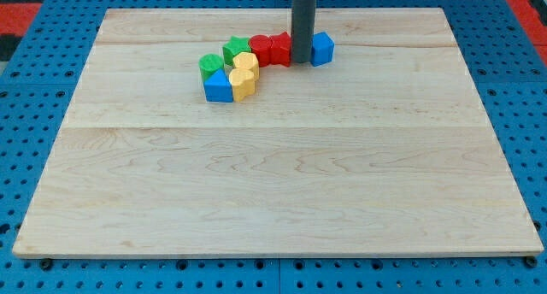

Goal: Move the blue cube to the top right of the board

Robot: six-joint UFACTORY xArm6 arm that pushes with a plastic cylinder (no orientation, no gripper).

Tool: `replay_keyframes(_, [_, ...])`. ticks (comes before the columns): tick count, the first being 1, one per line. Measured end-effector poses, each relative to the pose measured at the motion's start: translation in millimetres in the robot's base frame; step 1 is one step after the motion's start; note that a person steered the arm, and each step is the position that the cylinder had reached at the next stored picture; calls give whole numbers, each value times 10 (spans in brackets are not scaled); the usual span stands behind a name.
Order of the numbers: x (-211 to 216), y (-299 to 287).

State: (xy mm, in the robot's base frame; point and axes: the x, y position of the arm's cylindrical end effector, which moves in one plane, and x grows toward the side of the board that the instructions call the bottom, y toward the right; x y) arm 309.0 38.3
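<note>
Nearest the camera, a blue wedge (218, 86) fronts the cluster on the bench (273, 183). Behind, my tip (303, 61) stands between a red block (280, 49) and the blue cube (321, 49), probably to shove it rightward; no pincer exists.

This place looks like a robotics lab or a test bench. A pale wooden board (273, 157) made of joined planks lies on a blue perforated base (34, 89) with regular rows of holes, as used for mounting equipment. At the view's top corners, red perforated panels (26, 3) are visible. A dark rod (303, 20) comes down over small coloured toy blocks (248, 63).
</note>
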Motion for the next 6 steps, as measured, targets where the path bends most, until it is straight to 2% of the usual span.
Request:
replay_keyframes(2, [-212, 230])
replay_keyframes(4, [-326, 928])
replay_keyframes(6, [-334, 1108])
